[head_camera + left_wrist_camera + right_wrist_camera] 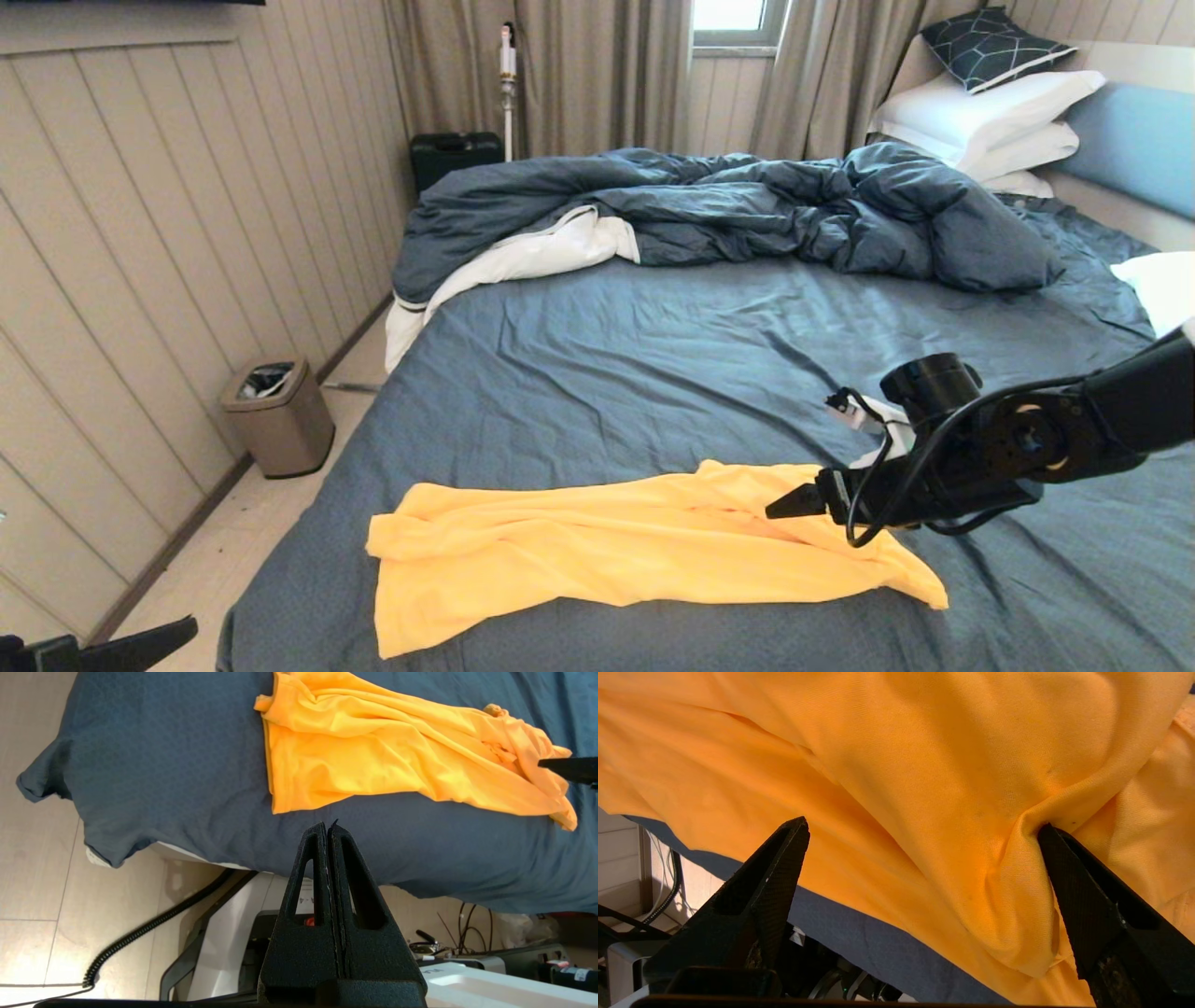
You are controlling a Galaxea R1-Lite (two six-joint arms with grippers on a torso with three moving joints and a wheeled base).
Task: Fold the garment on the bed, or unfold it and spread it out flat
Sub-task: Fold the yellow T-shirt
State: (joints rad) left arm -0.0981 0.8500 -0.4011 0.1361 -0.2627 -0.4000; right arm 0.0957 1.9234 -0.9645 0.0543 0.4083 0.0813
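A rumpled yellow garment (644, 551) lies across the bed's (653, 373) near edge as the right gripper (920, 858), fingers spread wide, presses into its folds; the left gripper (328, 830) hangs pressed together off the bedside

No text, label, brand, number or sign can be read in any view. Below the closed left tool (331, 828), a white panel (306, 896) of the robot's base carries a small dark mark, too small to make out. A little white tag (581, 974) sits on dark equipment on the floor off to one side of that tool; its print is also unreadable.
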